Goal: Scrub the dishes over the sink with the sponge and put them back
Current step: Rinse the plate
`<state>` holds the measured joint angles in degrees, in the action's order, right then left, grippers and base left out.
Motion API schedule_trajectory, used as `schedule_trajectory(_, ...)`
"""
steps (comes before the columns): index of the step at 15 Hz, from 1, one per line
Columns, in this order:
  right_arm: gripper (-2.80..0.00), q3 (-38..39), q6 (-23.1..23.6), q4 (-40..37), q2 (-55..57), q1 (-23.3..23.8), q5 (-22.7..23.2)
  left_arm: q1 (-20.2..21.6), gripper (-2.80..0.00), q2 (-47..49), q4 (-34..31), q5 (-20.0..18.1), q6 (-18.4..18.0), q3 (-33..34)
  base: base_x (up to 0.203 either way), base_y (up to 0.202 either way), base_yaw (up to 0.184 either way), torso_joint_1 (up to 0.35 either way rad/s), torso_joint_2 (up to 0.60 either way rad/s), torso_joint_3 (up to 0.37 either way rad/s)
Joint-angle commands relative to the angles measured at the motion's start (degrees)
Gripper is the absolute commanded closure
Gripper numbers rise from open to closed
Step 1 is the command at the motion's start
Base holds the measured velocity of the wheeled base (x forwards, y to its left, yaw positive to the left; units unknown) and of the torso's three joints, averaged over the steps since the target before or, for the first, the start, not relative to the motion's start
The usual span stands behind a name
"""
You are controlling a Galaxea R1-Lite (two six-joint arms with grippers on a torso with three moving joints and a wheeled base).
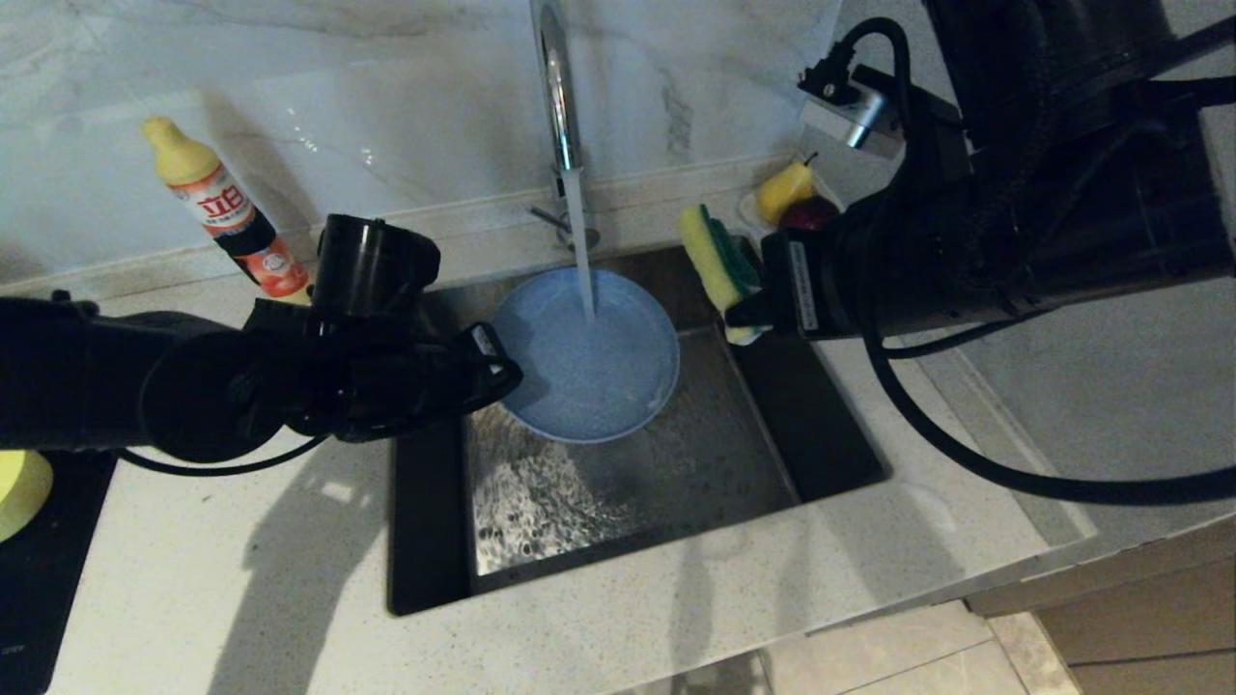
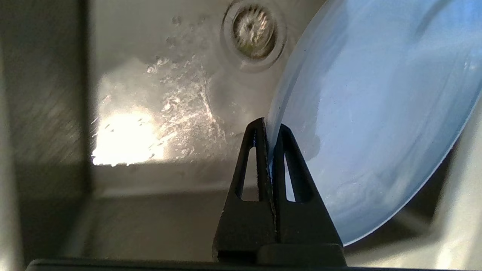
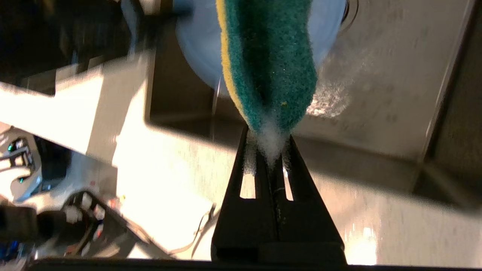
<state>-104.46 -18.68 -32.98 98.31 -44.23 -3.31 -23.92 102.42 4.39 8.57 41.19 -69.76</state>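
Plate held under running tap, sponge held beside it.
Left end effector (image 1: 507, 372) was clamped tight on the rim of the grey-blue plate (image 1: 589, 357), holding it tilted over the sink (image 1: 676, 473) under the tap's (image 1: 560, 97) stream. Right end effector (image 1: 744, 314) was pinched shut on the sponge (image 1: 719, 261), just right of the plate, at the sink's back edge.
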Motion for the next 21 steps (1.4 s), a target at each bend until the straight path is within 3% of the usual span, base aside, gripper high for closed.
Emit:
schedule_trajectory(1, 0.00, 5.25, -0.10, -0.01, -4.96, -0.15, 0.92, 0.80, 0.00, 5.49, -1.39, -1.11, 1.86, -6.62, 0.000, 0.000, 0.000, 0.000, 0.00, 0.000)
schedule_trajectory(4, 0.00, 9.73, -0.13, 0.89, -7.07, 0.57, 1.63, 0.96, 0.00, 9.59, -3.90, -3.52, 3.84, -14.79, 0.000, 0.000, 0.000, 0.000, 0.00, 0.000)
schedule_trajectory(5, 0.00, 11.23, -0.13, 2.70, -7.71, 0.69, 1.69, 0.97, 0.00, 10.09, -5.17, -5.98, 4.31, -16.22, 0.000, 0.000, 0.000, 0.000, 0.00, 0.000)
schedule_trajectory(7, 0.00, 13.17, -0.05, 6.76, -8.71, 1.06, 1.74, 0.96, 0.00, 10.33, -5.51, -8.88, 5.62, -16.73, 0.000, 0.000, 0.000, 0.000, 0.00, 0.000)
schedule_trajectory(11, 0.00, 14.41, -0.23, 7.00, -9.44, 1.07, 1.69, 0.97, 0.00, 9.60, -6.30, -12.42, 8.86, -15.94, 0.000, 0.000, 0.000, 0.000, 0.00, 0.000)
schedule_trajectory(15, 0.00, 16.50, -1.18, 7.11, -10.40, 0.99, 1.82, 0.98, 0.00, 8.36, -14.24, -13.98, 9.00, -16.36, 0.000, 0.000, 0.000, 0.000, 0.00, 0.000)
schedule_trajectory(19, 0.00, 17.26, -2.86, 7.23, -10.51, 0.99, 2.52, 1.31, 0.00, 7.02, -17.20, -13.93, 8.47, -15.16, 0.000, 0.000, 0.000, 0.000, 0.00, 0.000)
schedule_trajectory(21, 0.00, 17.35, -2.95, 7.23, -10.77, 1.00, 2.54, 1.32, 0.00, 6.67, -17.84, -11.60, 8.28, -14.45, 0.000, 0.000, 0.000, 0.000, 0.00, 0.000)
